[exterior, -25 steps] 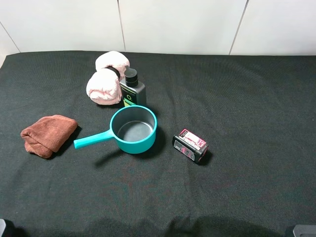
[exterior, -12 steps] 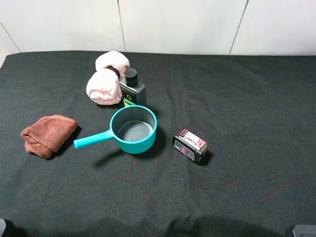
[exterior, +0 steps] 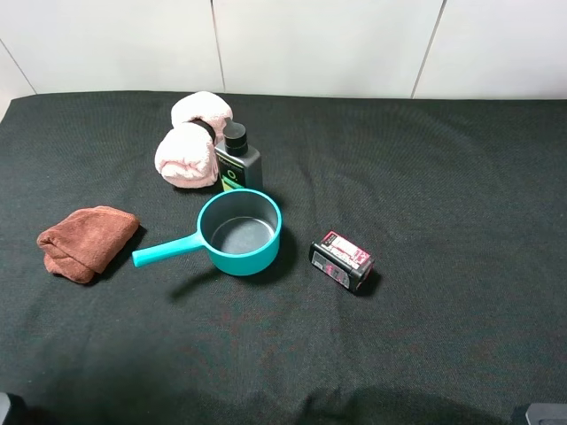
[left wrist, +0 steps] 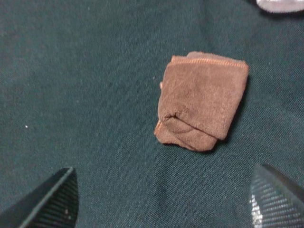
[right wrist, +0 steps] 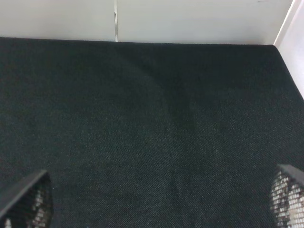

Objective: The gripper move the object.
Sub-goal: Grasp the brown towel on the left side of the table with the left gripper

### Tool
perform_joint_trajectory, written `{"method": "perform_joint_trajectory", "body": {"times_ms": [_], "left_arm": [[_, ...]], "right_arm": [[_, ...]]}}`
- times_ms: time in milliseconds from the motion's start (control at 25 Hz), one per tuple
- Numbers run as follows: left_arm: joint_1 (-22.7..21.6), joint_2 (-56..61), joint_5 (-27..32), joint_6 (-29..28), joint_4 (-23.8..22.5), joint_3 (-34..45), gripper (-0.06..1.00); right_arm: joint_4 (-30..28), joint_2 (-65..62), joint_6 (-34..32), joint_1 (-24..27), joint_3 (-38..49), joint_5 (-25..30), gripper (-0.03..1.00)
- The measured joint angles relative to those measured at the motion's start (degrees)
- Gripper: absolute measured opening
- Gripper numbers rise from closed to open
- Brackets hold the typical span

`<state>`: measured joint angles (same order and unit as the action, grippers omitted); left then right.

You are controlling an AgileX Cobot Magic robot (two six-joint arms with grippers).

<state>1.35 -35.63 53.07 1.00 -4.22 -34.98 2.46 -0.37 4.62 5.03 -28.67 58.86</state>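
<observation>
We find the right half of the tabletop (exterior: 469,177) bare except for one small box, and the lower strip of the frame too. The other obstacles crowd left of centre. A pink rolled towel (exterior: 189,142) sits against a black bottle (exterior: 236,160) at upper left. The teal saucepan (exterior: 239,232) sits just below them, with no gap showing between bottle and rim. Its handle points lower left toward the brown cloth (exterior: 87,242), leaving a narrow lane between them. A small black box (exterior: 342,262) lies just right of the pan.

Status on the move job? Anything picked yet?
Done: nothing visible. In hand: nothing held. The left gripper is open with the folded brown cloth ahead of it, untouched; the right gripper is open over bare black table cover. Remaining: the whole grasp and move. The teal saucepan, black bottle, pink towel and small box lie on that cover too.
</observation>
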Motion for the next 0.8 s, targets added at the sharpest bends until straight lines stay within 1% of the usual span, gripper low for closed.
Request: {"method": "perform_joint_trajectory", "body": {"times_ms": [480, 800], "left_arm": [[0.00, -18.99, -0.90, 0.00, 0.00, -4.67, 0.77], [0.00, -29.24, -5.61, 0.05, 0.00, -5.20, 0.77]], "right_arm": [[0.00, 0.00, 0.00, 0.00, 0.00, 0.00, 0.69], [0.00, 0.00, 0.00, 0.00, 0.00, 0.00, 0.69]]}}
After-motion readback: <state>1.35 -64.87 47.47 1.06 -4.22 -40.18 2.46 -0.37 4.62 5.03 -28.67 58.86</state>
